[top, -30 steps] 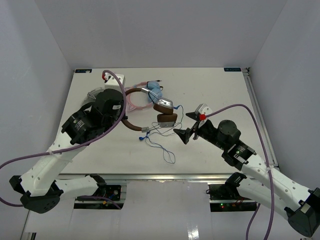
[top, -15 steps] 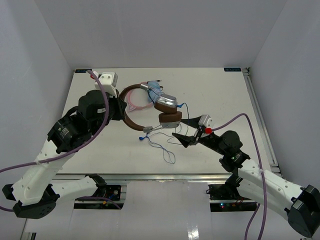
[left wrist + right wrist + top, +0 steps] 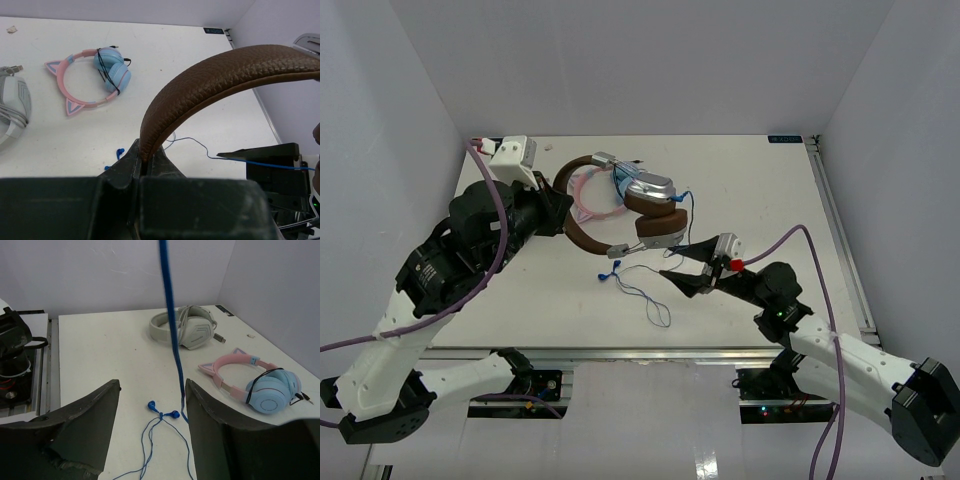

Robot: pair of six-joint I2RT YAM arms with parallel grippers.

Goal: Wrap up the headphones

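The headphones (image 3: 645, 205), with brown headband, brown pads and silver cups, hang above the table. My left gripper (image 3: 558, 208) is shut on the headband (image 3: 225, 75), which rises out of the closed jaws (image 3: 145, 156). The thin blue cable (image 3: 686, 215) runs from the cups down to my right gripper (image 3: 682, 264). That gripper is open; in the right wrist view the cable (image 3: 170, 315) passes between its fingers, close to the right finger (image 3: 210, 410). My right gripper also shows in the left wrist view (image 3: 270, 155).
Two small blue earbud ends (image 3: 162, 412) and loops of thin blue wire (image 3: 655, 310) lie on the table in front of my right gripper. The pink cat-ear headphones (image 3: 250, 380) and the grey-white headphones (image 3: 187, 327) lie at the back left.
My left gripper has lifted the headphones up. My right gripper has moved slightly left, and the cable now runs between its fingers.
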